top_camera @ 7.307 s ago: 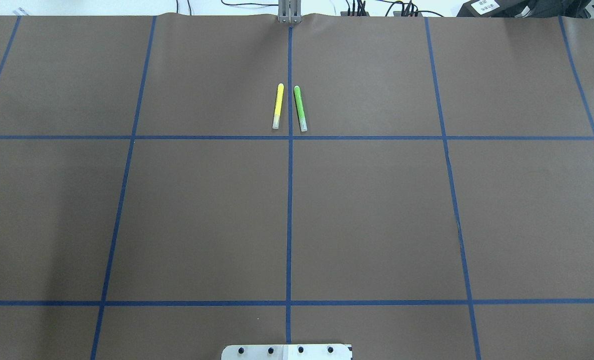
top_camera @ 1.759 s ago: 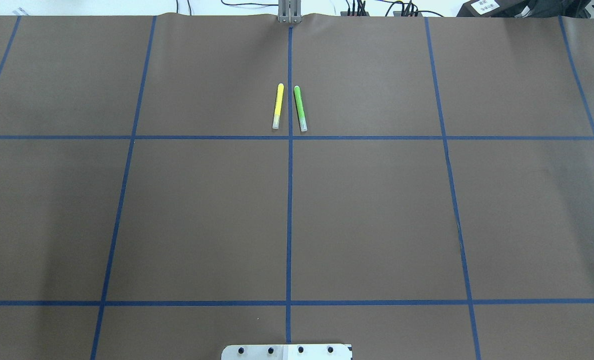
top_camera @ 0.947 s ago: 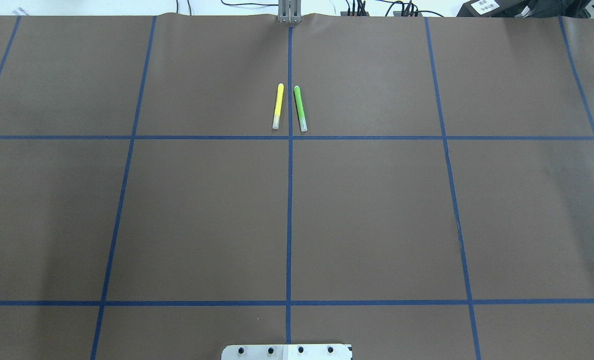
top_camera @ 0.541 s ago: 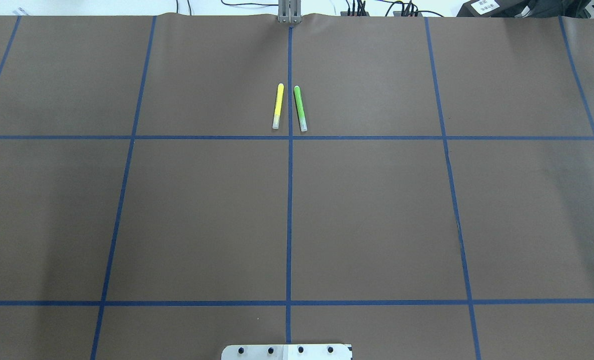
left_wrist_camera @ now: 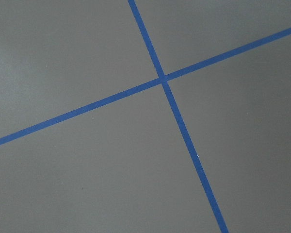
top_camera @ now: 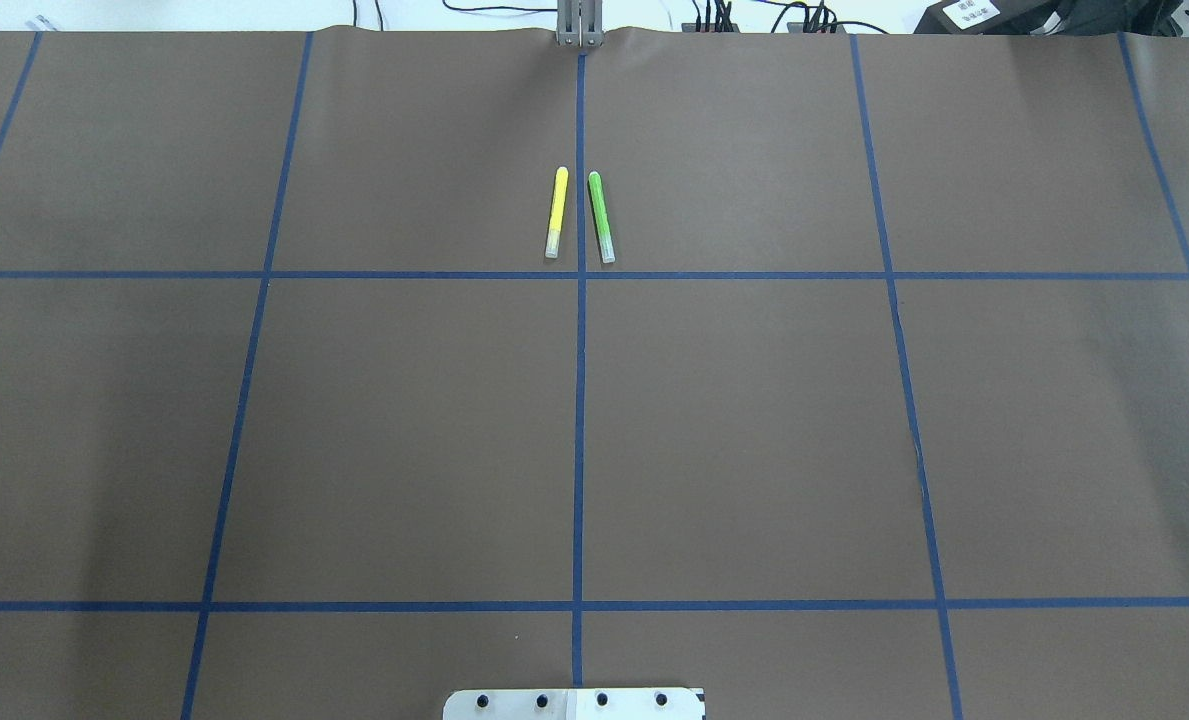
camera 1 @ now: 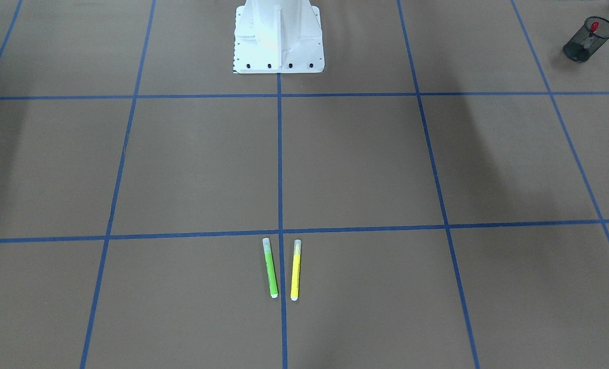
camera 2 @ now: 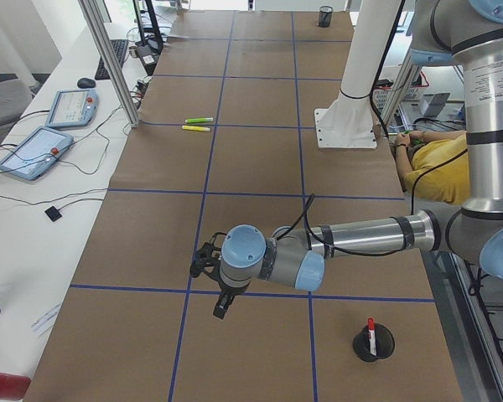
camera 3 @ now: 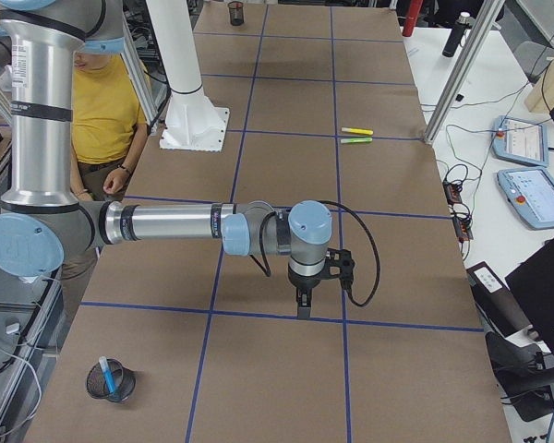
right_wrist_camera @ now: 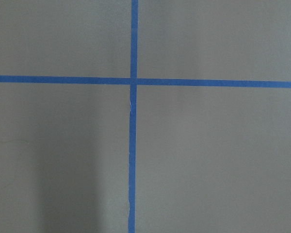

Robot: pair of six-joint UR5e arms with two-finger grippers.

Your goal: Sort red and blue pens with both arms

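Our red pen (camera 1: 594,25), in a cup (camera 1: 581,48) at two o'clock, front view: light, stiff, slick; pinch mid-barrel. Left tool (camera 2: 220,308), right tool (camera 3: 302,309): spread we cannot tell.

Table (top_camera: 754,420): covered in brown paper, marked into squares by blue tape.
Highlighters: yellow highlighter (top_camera: 556,212) and green highlighter (top_camera: 601,217) lie flat, nearly parallel, one on either side of the centre tape line, on the table's far side from the robot.
Pedestal (camera 1: 278,36): white, bolted down on the centre line.
Mesh cups: black, upright, one at each end of the table: left-end cup (camera 2: 373,343) and right-end cup (camera 3: 109,380).
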